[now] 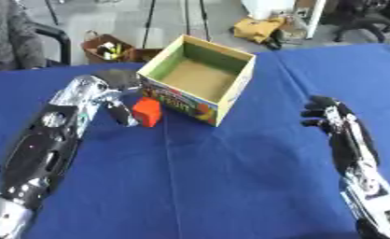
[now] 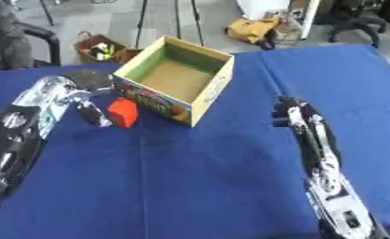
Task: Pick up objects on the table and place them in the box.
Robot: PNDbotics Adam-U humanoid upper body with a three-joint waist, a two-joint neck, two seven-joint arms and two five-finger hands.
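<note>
Left eye view: left hand (image 1: 121, 109) touching orange block (image 1: 148, 111).

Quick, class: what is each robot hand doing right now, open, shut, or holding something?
Left hand: fingers beside the orange block; whether it grips cannot be told.
Right hand: fingers curled, holding nothing, over the blue table.

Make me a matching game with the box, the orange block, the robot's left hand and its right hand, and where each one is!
Things:
1. box
2. orange block
3. left hand
4. right hand

Places:
A. alone on the cloth's right side
B. right beside the orange block
C. just left of the box
D. open, nothing visible inside

Pairs: 1-D, 2-C, 3-B, 4-A
</note>
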